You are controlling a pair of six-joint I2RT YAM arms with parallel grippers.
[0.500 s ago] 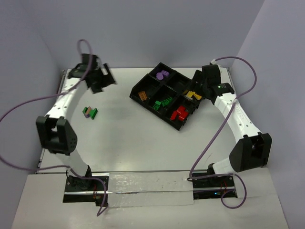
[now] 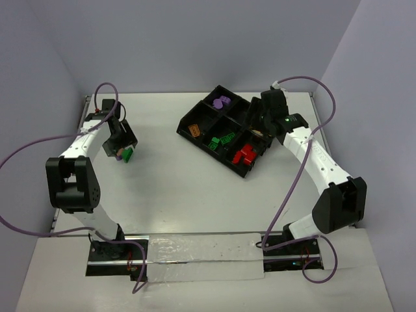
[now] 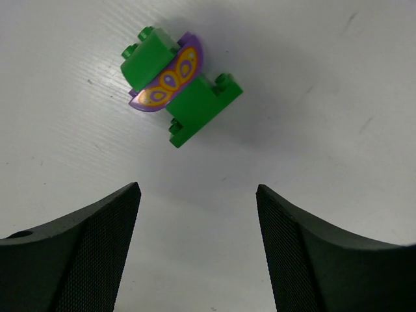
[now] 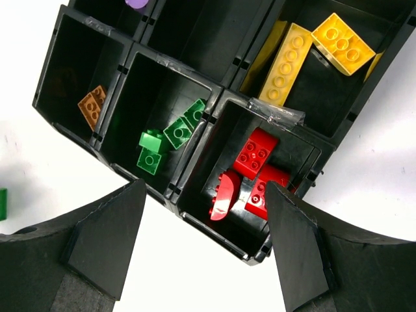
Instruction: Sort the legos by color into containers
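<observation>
The left end effector (image 3: 198,195) has swung down from the far corner of the white counter (image 2: 182,195) and now hangs over the only legos (image 3: 179,88) outside the tray, its jaws apart with nothing between them. A pickup looks imminent. The cluster is glossy moulded plastic: two studded green blocks with a purple half-disc, printed with a yellow-orange wing pattern, lying between them. It may need splitting by color. At centre, the thin black divided tray (image 4: 216,104) already holds one orange brick (image 4: 93,104), green bricks (image 4: 170,136), red bricks (image 4: 250,179) and long yellow bricks (image 4: 305,52). The right end effector (image 4: 205,187) has edged further over the tray, its jaws apart and empty.
</observation>
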